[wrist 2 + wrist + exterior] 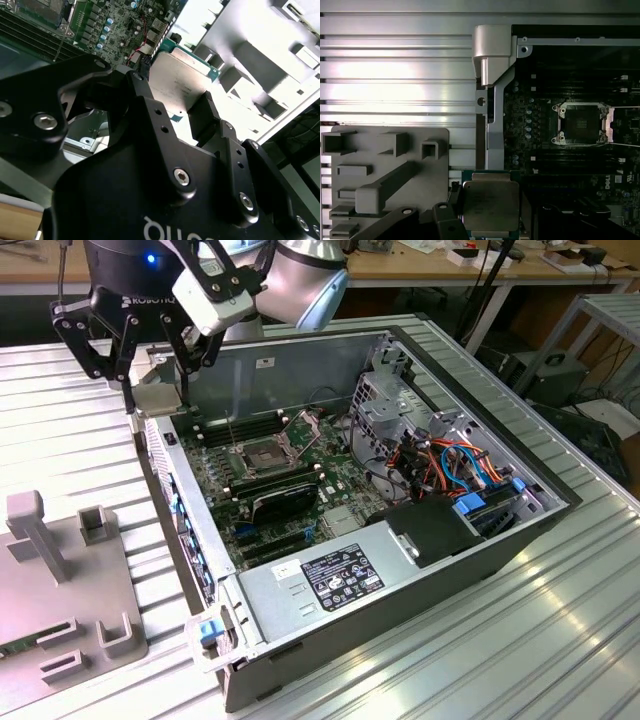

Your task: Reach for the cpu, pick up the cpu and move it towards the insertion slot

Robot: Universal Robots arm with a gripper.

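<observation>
- The gripper (155, 375) hung above the back corner of the open computer case (400, 570), at about ten o'clock from the board's middle in the exterior view.
- Its fingers (205, 117) were closed on the cpu (491, 207), pinching the thin chip by its edges; the dull silver face showed in both wrist views.
- The insertion slot (262, 455), its shiny frame open around a dark centre, sat at about four o'clock from the gripper and well apart from it.
- A grey fixture tray (70, 590) lay on the ribbed table (520, 640), at about nine o'clock from the case.
</observation>
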